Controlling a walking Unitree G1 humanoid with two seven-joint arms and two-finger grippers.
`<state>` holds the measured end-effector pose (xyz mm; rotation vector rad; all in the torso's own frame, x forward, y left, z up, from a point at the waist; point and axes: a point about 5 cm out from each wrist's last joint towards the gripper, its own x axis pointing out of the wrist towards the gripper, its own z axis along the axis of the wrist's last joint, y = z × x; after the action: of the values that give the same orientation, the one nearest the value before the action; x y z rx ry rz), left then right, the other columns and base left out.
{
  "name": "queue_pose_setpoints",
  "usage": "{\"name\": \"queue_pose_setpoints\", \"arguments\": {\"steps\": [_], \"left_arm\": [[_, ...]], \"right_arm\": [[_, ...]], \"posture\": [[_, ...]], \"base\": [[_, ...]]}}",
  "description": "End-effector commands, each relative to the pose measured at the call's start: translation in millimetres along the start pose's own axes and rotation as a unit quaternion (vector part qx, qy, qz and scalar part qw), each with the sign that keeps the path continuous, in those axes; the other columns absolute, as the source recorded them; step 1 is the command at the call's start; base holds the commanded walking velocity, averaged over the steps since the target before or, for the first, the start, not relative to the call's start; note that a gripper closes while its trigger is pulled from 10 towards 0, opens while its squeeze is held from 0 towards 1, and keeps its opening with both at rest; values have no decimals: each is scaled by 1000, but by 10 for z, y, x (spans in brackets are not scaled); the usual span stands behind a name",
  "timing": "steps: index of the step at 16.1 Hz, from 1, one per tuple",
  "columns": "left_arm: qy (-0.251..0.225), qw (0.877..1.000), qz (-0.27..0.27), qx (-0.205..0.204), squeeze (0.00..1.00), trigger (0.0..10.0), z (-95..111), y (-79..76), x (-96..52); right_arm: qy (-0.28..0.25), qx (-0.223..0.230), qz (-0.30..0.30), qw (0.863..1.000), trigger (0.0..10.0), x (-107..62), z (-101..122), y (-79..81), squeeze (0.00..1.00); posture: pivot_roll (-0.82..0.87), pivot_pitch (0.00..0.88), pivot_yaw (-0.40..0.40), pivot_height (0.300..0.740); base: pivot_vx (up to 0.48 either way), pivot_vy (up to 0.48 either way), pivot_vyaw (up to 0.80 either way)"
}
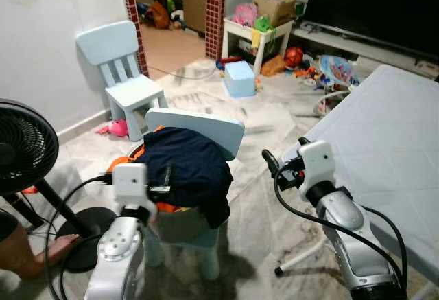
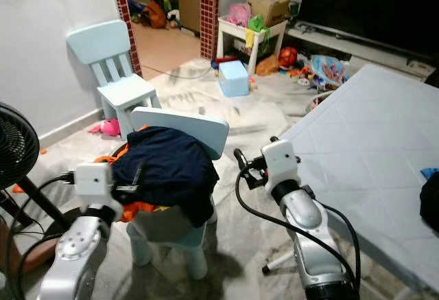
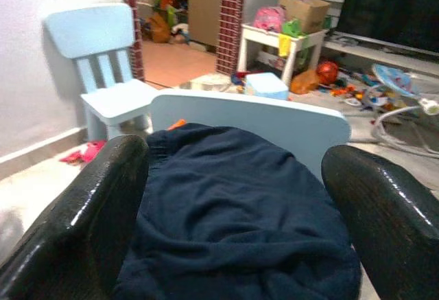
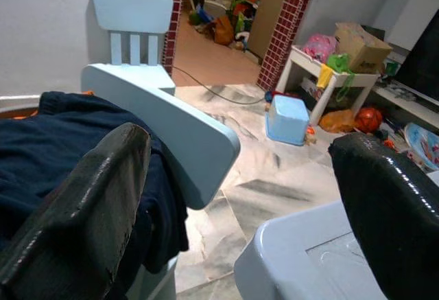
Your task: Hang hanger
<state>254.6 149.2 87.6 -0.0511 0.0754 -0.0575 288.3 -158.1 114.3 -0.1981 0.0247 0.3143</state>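
Left gripper [image 3: 233, 197] raised in front of the near chair [image 1: 199, 130], fingers [image 3: 82, 224] spread wide, nothing between them, aimed at the navy garment [image 1: 185, 169] piled in a basket on the seat. Garment drapes over the basket's rim, with orange cloth [image 1: 123, 161] under it. Right gripper [image 4: 240, 197] held up between chair and white table [image 1: 391, 142], fingers [image 4: 89, 204] also wide apart, empty. No hanger can be made out; the thin dark strip in front of the garment is the left gripper's own finger. Second chair [image 1: 120, 66] stands by the wall further back. Black fan [image 1: 24, 145] on the robot's left, a person's bare foot [image 1: 41, 252] beside its base. Blue stool [image 1: 240, 79], toys and a TV at the back.
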Motion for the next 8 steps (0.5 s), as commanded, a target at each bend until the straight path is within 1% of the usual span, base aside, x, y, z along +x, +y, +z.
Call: {"name": "queue_pose_setpoints", "arguments": {"steps": [1,4,8], "left_arm": [[-1,1000,0,-2,0,10000,1,-17,12],[-4,1000,0,-3,0,10000,6,-17,14],[-2,1000,2,-8,0,10000,1,-24,19]], "right_arm": [[-6,-6,-3,1000,10000,17,37,-10,0],[-7,-7,-2,1000,10000,19,40,-8,0],[-8,-10,1,1000,10000,25,43,-11,0]], "posture": [[-70,0,-71,740],[-70,0,-71,740],[-72,0,-76,740]], "base": [[0,0,0],[0,0,0],[0,-318,0]]}}
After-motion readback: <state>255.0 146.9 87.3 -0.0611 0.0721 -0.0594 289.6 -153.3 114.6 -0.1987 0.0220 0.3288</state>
